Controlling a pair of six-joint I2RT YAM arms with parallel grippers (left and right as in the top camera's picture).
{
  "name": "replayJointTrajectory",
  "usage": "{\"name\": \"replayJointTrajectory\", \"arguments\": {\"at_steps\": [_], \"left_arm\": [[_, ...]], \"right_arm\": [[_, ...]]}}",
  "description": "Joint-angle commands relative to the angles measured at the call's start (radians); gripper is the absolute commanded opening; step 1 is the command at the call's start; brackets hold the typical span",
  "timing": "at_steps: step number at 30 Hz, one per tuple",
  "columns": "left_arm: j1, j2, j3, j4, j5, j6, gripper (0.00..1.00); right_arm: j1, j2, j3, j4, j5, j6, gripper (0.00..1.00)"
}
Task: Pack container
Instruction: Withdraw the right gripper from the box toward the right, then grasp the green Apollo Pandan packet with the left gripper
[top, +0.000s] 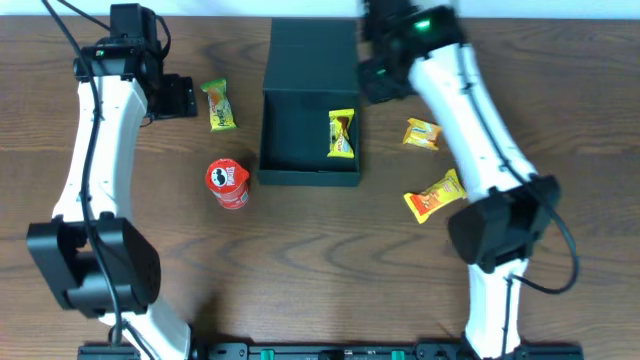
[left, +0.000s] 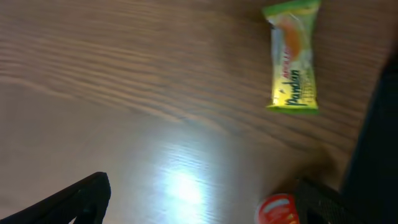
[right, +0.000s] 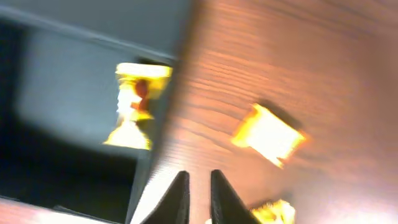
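Note:
The container (top: 300, 110) is a dark teal-green square box at the table's middle, with its flap lid (top: 315, 45) open at the back. A yellow snack packet (top: 341, 133) lies inside by the right wall. My right gripper (top: 375, 80) hovers over the box's right wall. In the right wrist view its fingers (right: 200, 199) are nearly together with nothing between them, above the wall, and the box floor (right: 62, 68) and the yellow packet (right: 134, 106) show. My left gripper (top: 175, 97) is left of the box, open and empty (left: 199, 208).
A green-yellow packet (top: 218, 105) (left: 292, 56) lies between my left gripper and the box. A red can (top: 228, 183) (left: 278, 210) stands at the box's front left. Two orange packets (top: 422, 133) (top: 436, 195) lie to the right of the box; the nearer one shows in the right wrist view (right: 268, 134).

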Motion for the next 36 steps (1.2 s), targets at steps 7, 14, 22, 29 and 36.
{"name": "replayJointTrajectory", "arguments": {"at_steps": [7,14,22,29,36], "left_arm": [[-0.032,0.265,-0.017,0.065,0.158,0.056,0.96],[-0.128,0.351,-0.017,0.235,0.049,-0.032,0.96],[-0.166,0.364,-0.017,0.410,-0.008,-0.200,0.96],[-0.139,0.410,-0.017,0.500,0.002,-0.280,0.96],[-0.138,0.420,-0.017,0.545,0.023,-0.284,0.94]], "right_arm": [[-0.171,0.021,-0.033,-0.131,-0.013,0.162,0.60],[-0.175,0.021,-0.033,-0.178,-0.071,0.138,0.75],[-0.151,0.021,-0.033,-0.245,-0.070,0.101,0.80],[-0.151,0.021,-0.033,-0.286,-0.070,0.075,0.81],[-0.151,0.021,-0.033,-0.286,-0.071,0.053,0.82]]}}
